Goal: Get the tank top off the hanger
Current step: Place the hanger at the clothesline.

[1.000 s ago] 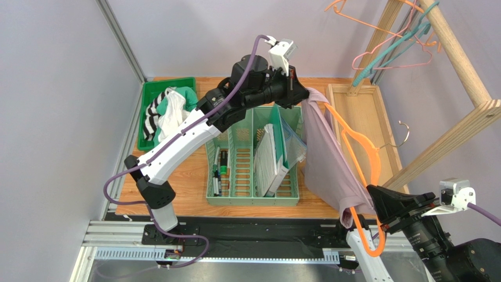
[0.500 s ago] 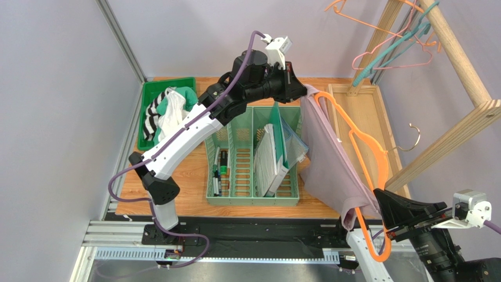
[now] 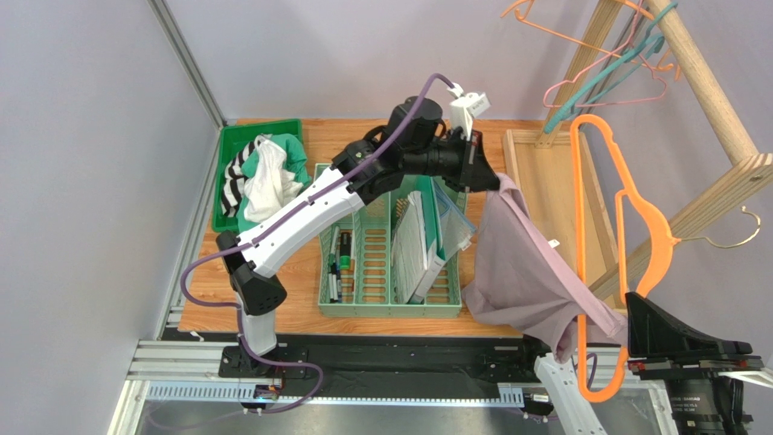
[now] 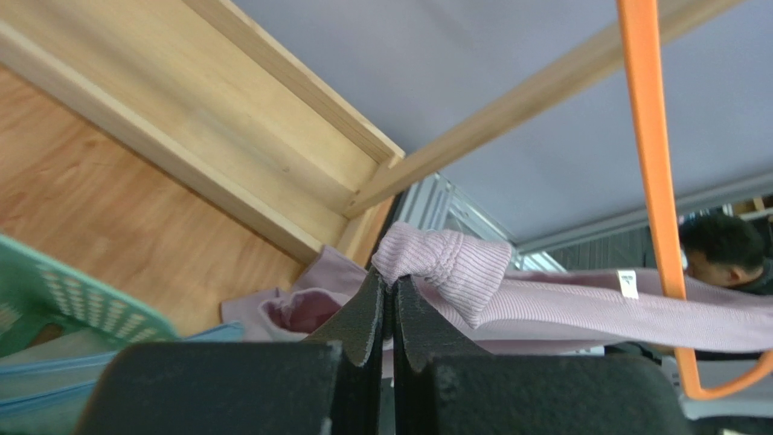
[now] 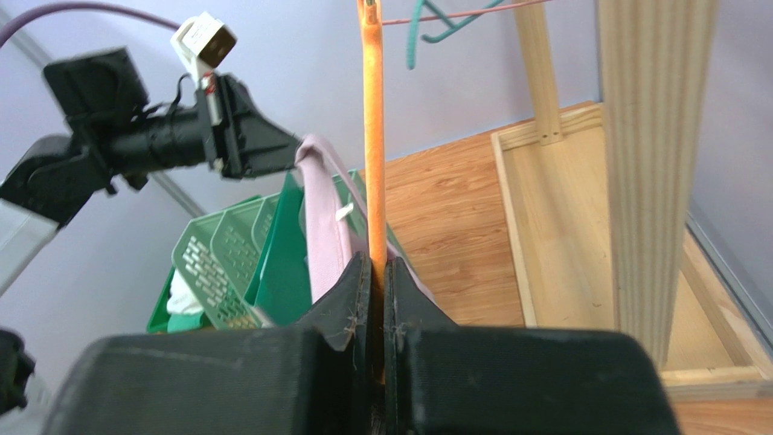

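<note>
— What do we see from the top?
— We see the left gripper [image 3: 490,181] in the middle. It is pinched tight on one end of the purple tank top [image 3: 522,281]. The tank top sags down to the lower right. Its other end hangs on the bottom of the orange hanger [image 3: 576,190].
— And the right gripper [image 3: 635,331]?
— It sits at the lower right. Its fingers are clamped on the hanger, which stands up tall. A green basket [image 3: 390,306] is just left of the tank top.
— What do we see from the left wrist?
— The two fingers press together on a bunched bit of the tank top [image 4: 454,263] in the middle. The hanger [image 4: 649,136] runs down the right side.
— And from the right wrist?
— The fingers squeeze the hanger [image 5: 372,136] in the middle. The tank top [image 5: 322,217] hangs just left of it. The left gripper [image 5: 277,149] holds it at the upper left.
</note>
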Robot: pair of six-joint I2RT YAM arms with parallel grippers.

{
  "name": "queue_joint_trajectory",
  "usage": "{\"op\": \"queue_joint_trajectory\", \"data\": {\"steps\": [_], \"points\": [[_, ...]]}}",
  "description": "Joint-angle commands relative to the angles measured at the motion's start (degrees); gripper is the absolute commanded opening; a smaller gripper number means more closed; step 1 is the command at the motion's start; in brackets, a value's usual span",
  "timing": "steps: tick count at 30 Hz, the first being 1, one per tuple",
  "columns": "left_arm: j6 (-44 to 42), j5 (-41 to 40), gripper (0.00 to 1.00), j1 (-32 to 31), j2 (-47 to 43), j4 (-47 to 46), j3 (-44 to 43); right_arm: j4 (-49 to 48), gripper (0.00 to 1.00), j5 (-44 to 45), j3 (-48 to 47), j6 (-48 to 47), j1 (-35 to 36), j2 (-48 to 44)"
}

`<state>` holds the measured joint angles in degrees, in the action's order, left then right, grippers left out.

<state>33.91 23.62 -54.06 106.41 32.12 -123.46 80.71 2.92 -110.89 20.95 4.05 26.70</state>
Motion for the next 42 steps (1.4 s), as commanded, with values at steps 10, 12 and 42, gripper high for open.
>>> {"op": "queue_joint_trajectory", "data": {"steps": [10, 12, 42], "points": [[-3.2, 2.4, 0.00, -1.9, 6.4, 3.2, -11.3, -4.5, 0.00, 10.0, 7.4, 10.0, 0.3, 5.1], [-2.0, 3.7, 0.00, -2.0, 7.8, 3.0, -12.7, -4.2, 0.00, 11.7, 6.8, 10.0, 0.3, 6.3], [1.2, 7.8, 0.00, -3.8, 7.6, 0.4, -10.4, -2.5, 0.00, 31.8, -10.2, 6.9, 0.1, 32.0]]}}
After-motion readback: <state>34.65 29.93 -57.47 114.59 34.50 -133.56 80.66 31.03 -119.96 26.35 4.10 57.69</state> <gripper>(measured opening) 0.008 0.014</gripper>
